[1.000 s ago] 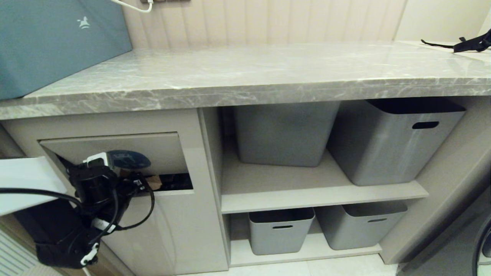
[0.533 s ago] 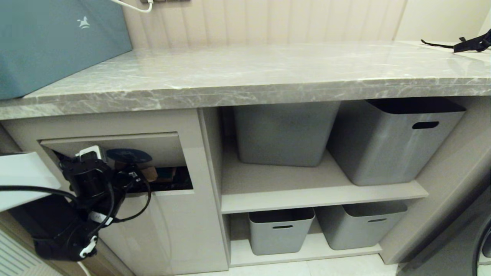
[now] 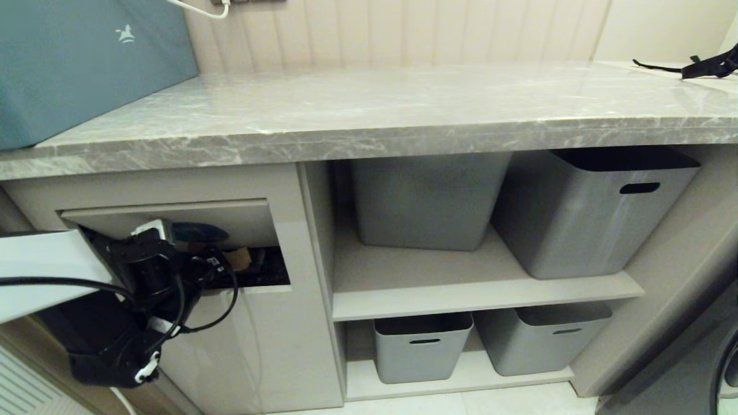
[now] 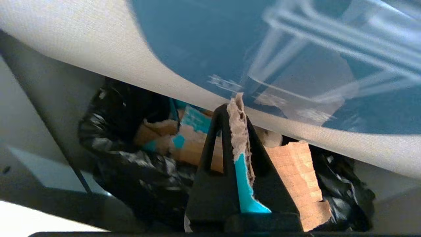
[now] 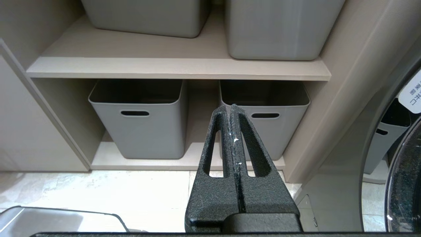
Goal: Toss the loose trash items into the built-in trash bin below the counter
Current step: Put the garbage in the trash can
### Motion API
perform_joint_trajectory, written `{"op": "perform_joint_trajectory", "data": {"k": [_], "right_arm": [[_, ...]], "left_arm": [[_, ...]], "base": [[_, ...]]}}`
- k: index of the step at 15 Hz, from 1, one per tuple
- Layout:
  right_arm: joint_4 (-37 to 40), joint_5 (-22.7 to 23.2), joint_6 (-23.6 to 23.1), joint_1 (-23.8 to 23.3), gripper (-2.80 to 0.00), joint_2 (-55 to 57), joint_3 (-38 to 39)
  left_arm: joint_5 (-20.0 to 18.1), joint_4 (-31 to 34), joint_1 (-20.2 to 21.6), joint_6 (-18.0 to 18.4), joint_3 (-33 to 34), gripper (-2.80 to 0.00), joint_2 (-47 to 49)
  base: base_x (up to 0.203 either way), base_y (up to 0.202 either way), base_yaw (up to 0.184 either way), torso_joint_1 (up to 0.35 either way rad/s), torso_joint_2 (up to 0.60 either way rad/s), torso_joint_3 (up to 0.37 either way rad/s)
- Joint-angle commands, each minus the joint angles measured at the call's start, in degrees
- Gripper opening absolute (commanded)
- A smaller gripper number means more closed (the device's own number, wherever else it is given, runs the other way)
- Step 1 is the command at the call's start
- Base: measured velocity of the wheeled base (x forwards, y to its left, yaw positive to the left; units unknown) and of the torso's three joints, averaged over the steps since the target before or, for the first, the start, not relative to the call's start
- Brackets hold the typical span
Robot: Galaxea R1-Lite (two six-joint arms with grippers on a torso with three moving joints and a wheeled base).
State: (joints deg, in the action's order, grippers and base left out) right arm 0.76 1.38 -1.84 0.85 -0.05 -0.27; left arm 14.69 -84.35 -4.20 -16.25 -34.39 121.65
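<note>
Grey marble counter [image 3: 375, 109] over beige cabinetry, grey bins [image 3: 599, 213].

Teal-blue box [image 3: 86, 63] on the counter [image 3: 369, 109]: one small white emblem shaped like a rocking horse, no lettering with it. Flap of the built-in trash bin [image 3: 173, 222]: blue oval sticker [image 3: 199, 232], seen close in the left wrist view [image 4: 263, 56] with a white line drawing of a bin, no words. White tag [image 5: 411, 93] on the dark round appliance door: small dark characters, too small to read.
</note>
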Motion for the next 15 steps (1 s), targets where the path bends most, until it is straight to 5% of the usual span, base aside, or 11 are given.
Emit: {"op": "perform_joint_trajectory", "data": {"k": [1,7,10,15], "right_arm": [[0.0,0.0,0.0,0.0,-2.8,0.0,0.0],[0.0,0.0,0.0,0.0,-2.8,0.0,0.0],[0.0,0.0,-0.1,0.0,-2.8,0.0,0.0],[0.0,0.0,0.0,0.0,-2.8,0.0,0.0]], "left_arm": [[-0.2,-0.5,0.0,0.0,-0.4,-2.8,0.2],[-0.8,-0.5,0.2,0.0,-3.0,-2.8,0.6],[-5.6,-1.2,-0.4,-0.5,-3.4,-2.8,0.9],[-0.7,-0.7,-2.0,-2.5,-4.8,-2.8,3.8]], "base": [[0.0,0.0,0.0,0.0,0.0,0.0],[0.0,0.0,0.0,0.0,0.0,0.0],[0.0,0.0,0.0,0.0,0.0,0.0],[0.0,0.0,0.0,0.0,0.0,0.0]]}}
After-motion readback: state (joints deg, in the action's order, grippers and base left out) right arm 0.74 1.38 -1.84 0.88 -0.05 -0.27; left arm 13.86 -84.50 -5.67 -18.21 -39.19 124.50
